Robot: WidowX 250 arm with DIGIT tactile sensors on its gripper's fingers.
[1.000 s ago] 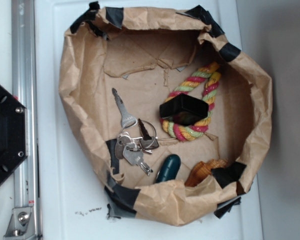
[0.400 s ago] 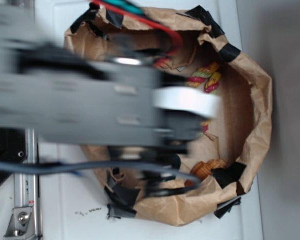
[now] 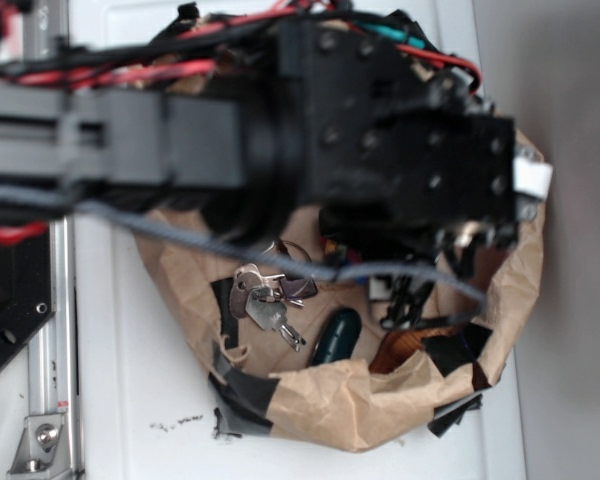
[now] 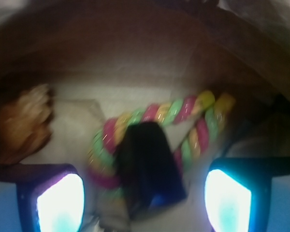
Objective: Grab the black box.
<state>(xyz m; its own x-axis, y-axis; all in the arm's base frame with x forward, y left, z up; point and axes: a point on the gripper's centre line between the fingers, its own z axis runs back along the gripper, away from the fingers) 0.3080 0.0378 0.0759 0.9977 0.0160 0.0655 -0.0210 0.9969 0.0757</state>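
Box (image 4: 150, 169), black, long axis upright between open pincer (image 4: 145, 205) fingers.

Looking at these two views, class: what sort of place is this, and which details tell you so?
Probably a lab bench set up for robot grasping trials: a taped brown paper bin on a white surface, a metal rail alongside, and odd household items inside, such as keys and a coloured rope.

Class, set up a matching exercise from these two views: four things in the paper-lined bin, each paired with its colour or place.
Things:
1. black box
2. rope ring
3. bunch of keys
4. green capsule

Descriptions:
A. silver metal, left part of the bin
B. lies on the rope ring, between the gripper fingers in the wrist view
C. dark, glossy, near the front wall
D. pink, yellow and green twist

Pairs: 1-B, 2-D, 3-A, 4-C
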